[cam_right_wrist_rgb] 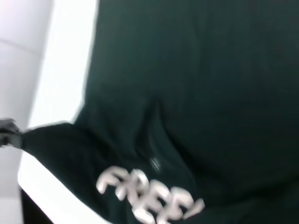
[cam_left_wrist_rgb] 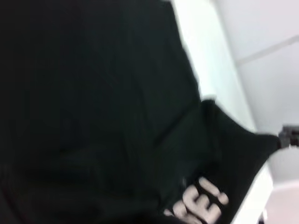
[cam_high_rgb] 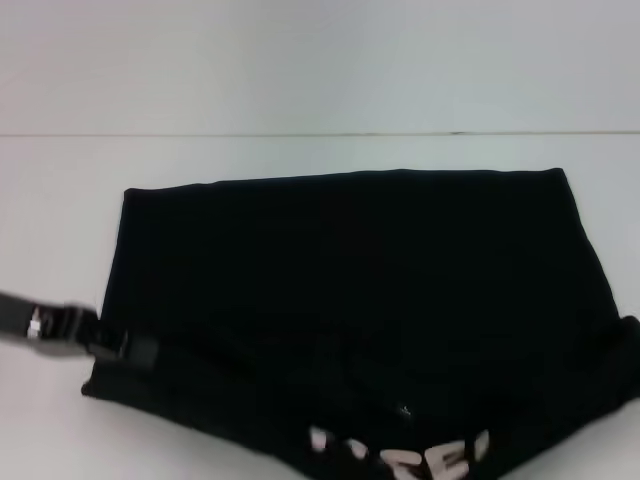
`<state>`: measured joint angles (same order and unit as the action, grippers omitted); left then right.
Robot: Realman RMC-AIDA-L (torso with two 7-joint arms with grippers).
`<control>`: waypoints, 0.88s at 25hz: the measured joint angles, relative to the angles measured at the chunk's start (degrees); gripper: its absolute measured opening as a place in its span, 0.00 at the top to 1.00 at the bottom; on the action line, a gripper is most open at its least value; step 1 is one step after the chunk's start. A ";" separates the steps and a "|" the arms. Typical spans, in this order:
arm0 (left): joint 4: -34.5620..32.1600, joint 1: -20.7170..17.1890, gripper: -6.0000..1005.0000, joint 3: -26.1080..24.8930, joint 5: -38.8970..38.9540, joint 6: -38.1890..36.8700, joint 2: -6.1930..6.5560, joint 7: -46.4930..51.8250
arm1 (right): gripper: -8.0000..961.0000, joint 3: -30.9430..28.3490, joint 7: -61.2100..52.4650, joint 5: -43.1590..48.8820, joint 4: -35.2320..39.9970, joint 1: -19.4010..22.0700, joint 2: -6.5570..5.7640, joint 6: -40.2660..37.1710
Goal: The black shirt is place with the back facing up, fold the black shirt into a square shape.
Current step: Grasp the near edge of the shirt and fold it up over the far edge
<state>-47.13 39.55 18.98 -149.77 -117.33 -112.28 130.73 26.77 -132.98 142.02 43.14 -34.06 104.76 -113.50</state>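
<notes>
The left tool [cam_high_rgb: 135, 350] pinches the black shirt [cam_high_rgb: 350, 290] at its near-left edge above the white table [cam_high_rgb: 60, 200].

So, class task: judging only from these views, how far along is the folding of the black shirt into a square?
Partly done. The black shirt lies on the white table with its near edge held up, so the cream lettering shows. In hand: the left tool is at the shirt's left near corner; its grip is unclear. The right tool is out of the head view. Left: the shirt is still a wide rectangle, not a square.
</notes>
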 joint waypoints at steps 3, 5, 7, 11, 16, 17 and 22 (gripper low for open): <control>0.19 0.98 0.99 -2.57 2.09 2.13 0.88 1.05 | 0.96 -1.34 0.10 -5.67 -0.26 -0.01 -1.62 0.08; 0.41 1.70 0.99 -3.55 3.50 5.03 1.34 2.54 | 0.96 -2.96 0.04 -9.16 -0.12 -0.09 -2.57 0.82; 0.60 2.42 0.99 -3.74 5.19 8.92 1.58 4.21 | 0.96 -4.61 -0.28 -11.17 0.03 -0.40 -3.18 2.98; 0.89 3.85 0.99 -3.06 6.81 17.22 1.38 6.54 | 0.96 -5.93 -0.87 -12.38 -0.24 -1.12 -3.08 11.66; 4.23 4.73 0.99 0.33 6.91 28.72 0.77 8.44 | 0.96 -3.05 -1.34 -11.83 -3.16 -1.61 -0.33 29.05; 4.71 4.73 0.99 1.20 6.87 30.38 0.63 8.88 | 0.96 -2.30 -1.32 -11.83 -3.83 -1.84 0.18 31.48; 6.43 4.75 0.99 3.85 6.73 36.81 0.13 10.02 | 0.96 1.35 -1.37 -11.83 -5.86 -3.44 2.48 40.79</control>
<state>-40.70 44.30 22.82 -143.04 -80.52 -112.15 140.75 28.13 -134.35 130.19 37.29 -37.50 107.24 -72.70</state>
